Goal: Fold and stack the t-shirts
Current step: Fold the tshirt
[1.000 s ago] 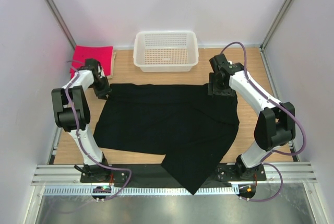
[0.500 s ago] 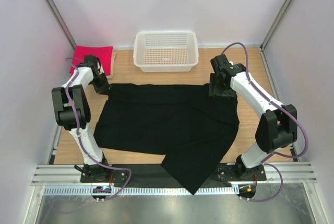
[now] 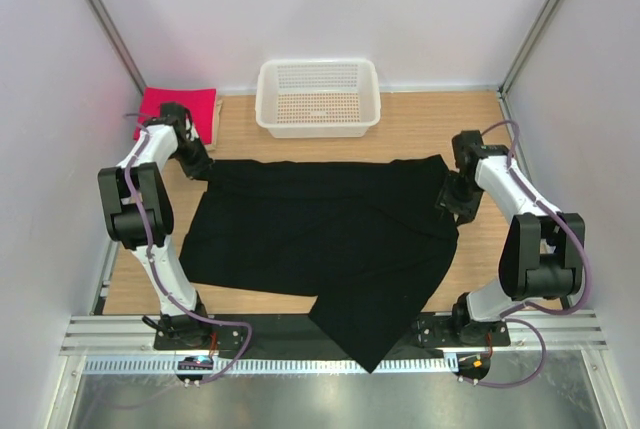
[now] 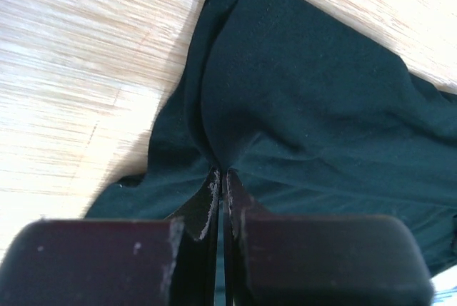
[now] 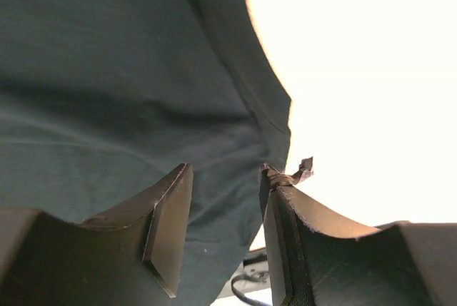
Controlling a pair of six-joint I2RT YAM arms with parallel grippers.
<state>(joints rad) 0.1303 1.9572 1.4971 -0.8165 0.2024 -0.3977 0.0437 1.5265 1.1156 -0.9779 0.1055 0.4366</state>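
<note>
A large black t-shirt (image 3: 320,234) lies spread over the wooden table, with its near corner hanging over the front edge. My left gripper (image 3: 197,165) is shut on the shirt's far left corner; in the left wrist view the fingertips (image 4: 221,177) pinch a fold of black cloth (image 4: 300,99). My right gripper (image 3: 455,199) is open just above the shirt's right edge; its jaws (image 5: 225,177) stand apart over the black hem (image 5: 264,106) and hold nothing. A folded pink-red t-shirt (image 3: 178,109) lies at the far left, with a thin beige edge (image 3: 216,119) beside it.
A white plastic mesh basket (image 3: 318,97) stands at the back centre. Bare wood (image 3: 520,249) shows right of the shirt. Side walls close in on both sides, and a metal rail (image 3: 330,334) runs along the front.
My right gripper came away from the shirt's far right corner and moved right and nearer, to the shirt's right edge. That corner now lies flat. My left gripper closed on its corner.
</note>
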